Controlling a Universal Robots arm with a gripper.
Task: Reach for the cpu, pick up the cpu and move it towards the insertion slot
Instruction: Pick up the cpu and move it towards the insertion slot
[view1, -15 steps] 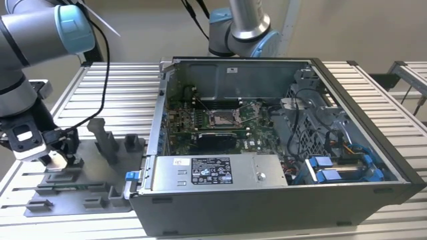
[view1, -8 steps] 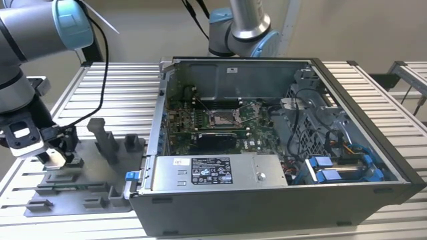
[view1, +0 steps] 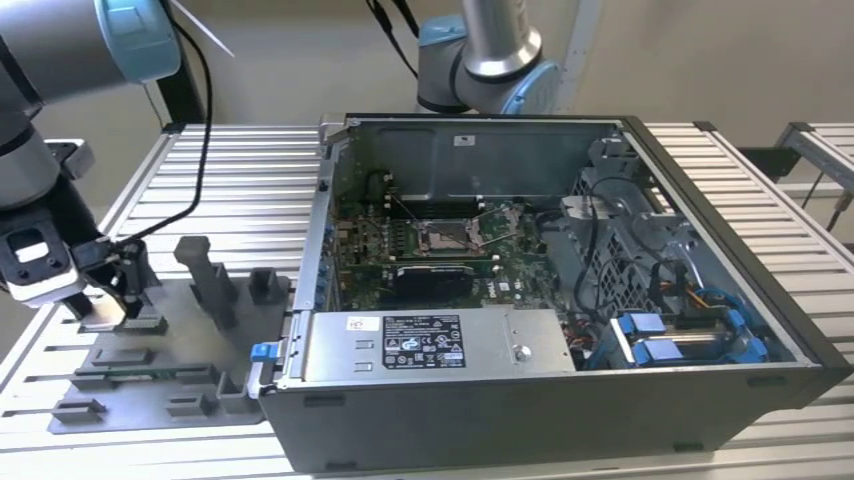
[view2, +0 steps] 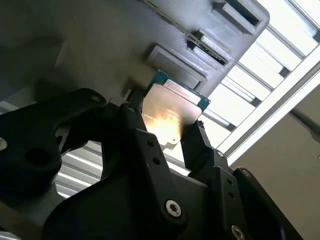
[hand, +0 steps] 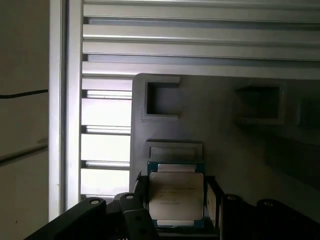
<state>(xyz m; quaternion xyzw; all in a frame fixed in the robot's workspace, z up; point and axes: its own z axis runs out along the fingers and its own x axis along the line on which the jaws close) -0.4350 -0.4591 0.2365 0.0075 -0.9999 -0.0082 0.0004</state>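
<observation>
second wrist view: pincer (view2: 166, 120) clamps the cpu (view2: 172, 110) edgewise

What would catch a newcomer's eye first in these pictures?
The open grey computer case dominates the exterior view's middle, with the square silver-framed insertion slot on its green motherboard. At the exterior view's left the black gripper hangs low over the grey plastic fixture plate, and in both wrist views the pale silver square cpu sits right at its tip.
</observation>
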